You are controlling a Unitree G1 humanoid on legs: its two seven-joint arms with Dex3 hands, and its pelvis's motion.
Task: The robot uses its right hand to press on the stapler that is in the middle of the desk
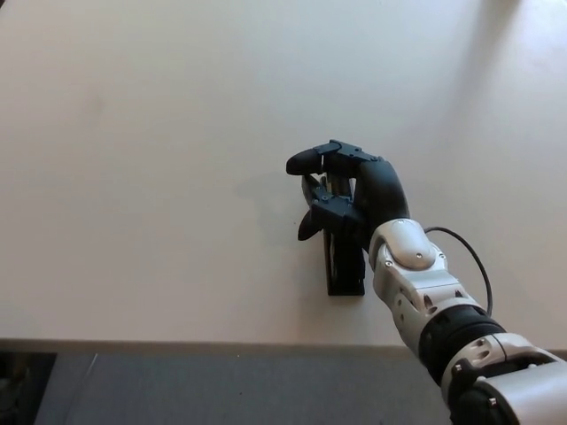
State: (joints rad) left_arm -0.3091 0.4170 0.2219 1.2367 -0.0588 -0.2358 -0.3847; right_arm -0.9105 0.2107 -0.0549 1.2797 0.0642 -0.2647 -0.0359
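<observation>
A black stapler (344, 268) lies in the middle of the white desk (159, 177), its long axis running from the front edge away from me. My right hand (353, 190) comes in from the lower right and rests on top of the stapler's far half. Its fingers (312, 161) curl over the far end and the thumb (312, 221) lies against the stapler's left side. A bit of silver metal shows between them. Only the stapler's near end is uncovered. My left hand does not show.
The desk's front edge (221, 342) runs across the bottom, with grey floor (221, 390) below it. A thin black cable (471, 257) loops from my right wrist over the desk.
</observation>
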